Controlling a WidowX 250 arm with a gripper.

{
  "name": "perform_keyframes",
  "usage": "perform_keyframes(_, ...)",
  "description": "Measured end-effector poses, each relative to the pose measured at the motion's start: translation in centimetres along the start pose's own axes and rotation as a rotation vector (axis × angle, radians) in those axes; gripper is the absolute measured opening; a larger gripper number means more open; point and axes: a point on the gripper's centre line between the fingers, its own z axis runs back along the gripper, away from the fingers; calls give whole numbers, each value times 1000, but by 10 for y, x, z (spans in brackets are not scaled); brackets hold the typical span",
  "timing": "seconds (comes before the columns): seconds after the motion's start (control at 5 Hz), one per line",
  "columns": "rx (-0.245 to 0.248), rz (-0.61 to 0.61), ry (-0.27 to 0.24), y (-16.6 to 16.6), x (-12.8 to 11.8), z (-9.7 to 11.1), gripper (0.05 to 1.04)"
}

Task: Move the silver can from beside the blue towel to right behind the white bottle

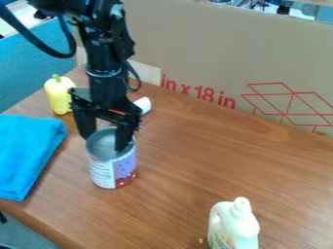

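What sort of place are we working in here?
Probably a lab or office workspace: a wooden table, a big printed cardboard panel standing behind it, and a blue partition alongside.

Brown wood-grain table (195, 160), left edge slanting down to a curved front corner, with a grey-blue surface (29, 233) below. Tall cardboard panel (195, 44) along the back, red lettering and line drawing (286, 104) on its face, a pale strip (148, 73) low at its left; blue, fabric-like partition (26, 70) to the left. Blurred clutter (283, 7) visible above the cardboard at upper right; light soft, with a faint sheen on the wood.
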Motion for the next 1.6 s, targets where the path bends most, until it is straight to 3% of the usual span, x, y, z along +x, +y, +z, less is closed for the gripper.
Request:
perform_keyframes(0.4,-141,-120,-72,-77,3,1,1002)
perform_keyframes(0.6,-246,-116,-105,-106,2,1,1002)
perform_keyframes(0.8,-318,-152,-114,-140,4,2,1001)
perform_keyframes(1.0,-328,-169,-122,-153,14,4,1001)
perform_keyframes(1.6,-303,-122,-157,-131,41,15,1001)
